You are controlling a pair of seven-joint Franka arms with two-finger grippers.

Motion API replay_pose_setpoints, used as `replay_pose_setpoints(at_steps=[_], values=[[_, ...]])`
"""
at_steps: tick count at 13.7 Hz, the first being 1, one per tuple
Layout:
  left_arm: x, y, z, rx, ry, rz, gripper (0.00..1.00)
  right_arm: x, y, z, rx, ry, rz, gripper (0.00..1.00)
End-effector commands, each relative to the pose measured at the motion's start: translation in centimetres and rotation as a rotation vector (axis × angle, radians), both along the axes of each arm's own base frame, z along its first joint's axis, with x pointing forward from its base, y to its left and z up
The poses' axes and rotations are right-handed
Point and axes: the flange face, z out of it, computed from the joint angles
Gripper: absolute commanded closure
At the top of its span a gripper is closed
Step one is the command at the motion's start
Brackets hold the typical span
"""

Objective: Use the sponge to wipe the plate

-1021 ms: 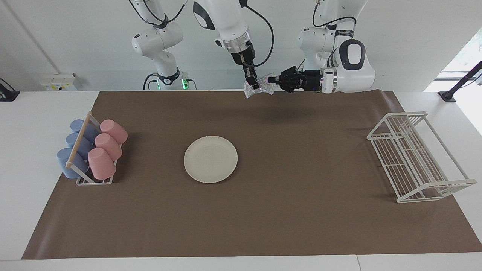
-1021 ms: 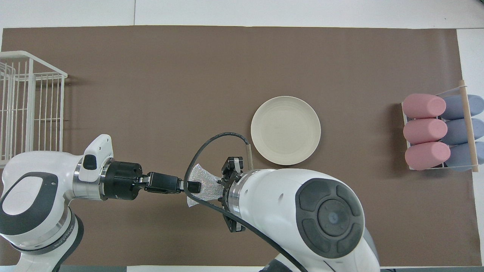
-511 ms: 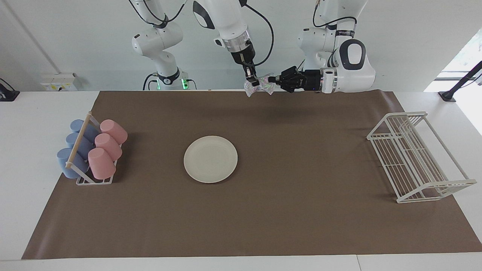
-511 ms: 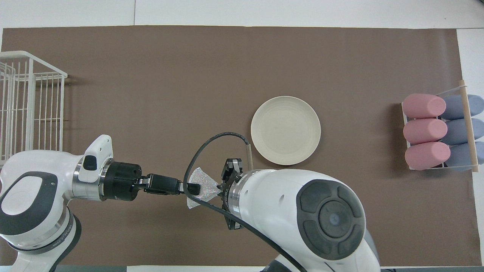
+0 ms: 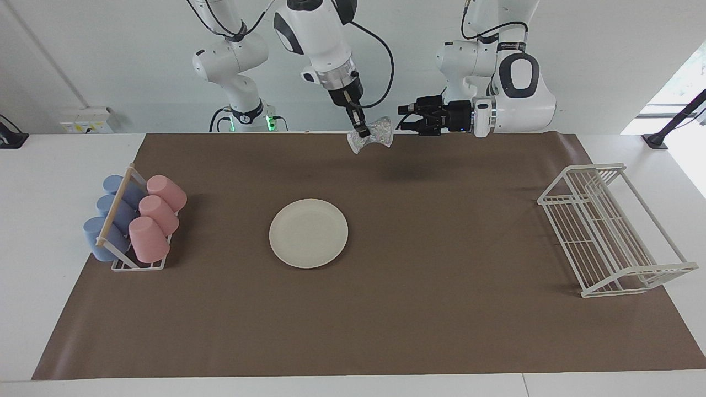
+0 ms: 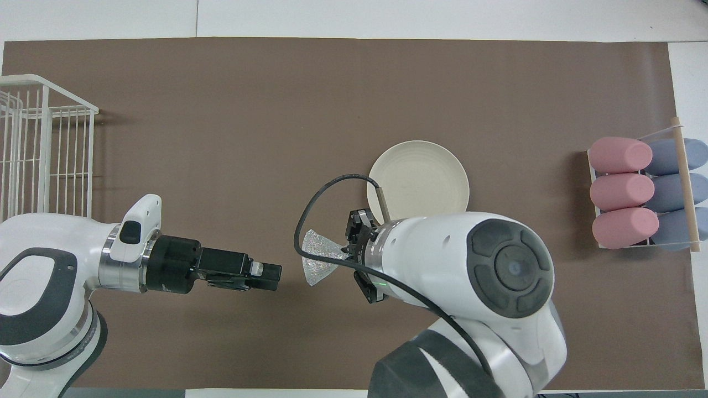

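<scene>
The sponge (image 5: 378, 133), a small silvery crinkled pad, hangs in the air over the mat's edge nearest the robots. My right gripper (image 5: 363, 132) points down and is shut on one end of it. My left gripper (image 5: 403, 117) lies level beside the sponge with a small gap, its fingers open and holding nothing. From overhead, the sponge (image 6: 318, 265) fans out between the left gripper (image 6: 278, 275) and the right gripper (image 6: 348, 255). The cream-white plate (image 5: 308, 233) lies flat near the middle of the mat. In the overhead view the right arm covers the plate's (image 6: 426, 177) nearer edge.
A rack of pink and blue cups (image 5: 134, 219) lying on their sides sits at the right arm's end of the table. A white wire dish rack (image 5: 606, 231) stands at the left arm's end. A brown mat (image 5: 441, 309) covers the table.
The left gripper has let go of the sponge and drawn back from it. The right gripper has closed on the sponge and carried it slightly toward the right arm's end.
</scene>
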Motion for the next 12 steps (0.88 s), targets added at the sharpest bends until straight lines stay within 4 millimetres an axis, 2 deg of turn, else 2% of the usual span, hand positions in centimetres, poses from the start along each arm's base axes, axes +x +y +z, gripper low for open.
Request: replay_pose_setpoints(at_steps=[1,3,4,6,8,10,12], values=[[-0.1,0.9,0.5,0.062,-0.013,-0.023,0.0,3.2,-1.1,-5.7,-0.039,-0.067,0.102,1.0],[0.1,1.6,0.6,0.119,-0.033,-0.045,0.0,4.5,-2.1,-10.4,-0.07,-0.131,0.187,1.0],[0.1,1.8,0.6,0.15,-0.035,-0.059,0.0,5.3,-3.6,-12.6,-0.081,-0.169,0.2,1.0],[0.6,3.0,0.8,0.218,-0.051,-0.077,0.0,6.5,-8.4,-14.9,-0.115,-0.205,0.273,1.0],[1.2,3.7,1.7,0.313,-0.061,-0.092,0.0,6.4,-11.4,-16.5,-0.137,-0.187,0.299,1.0],[1.7,5.2,2.0,0.38,-0.056,-0.084,0.0,5.7,-11.7,-17.0,-0.142,-0.173,0.301,1.0],[2.2,6.5,2.7,0.46,-0.093,-0.099,0.0,5.0,-11.8,-18.8,-0.151,-0.145,0.311,1.0]])
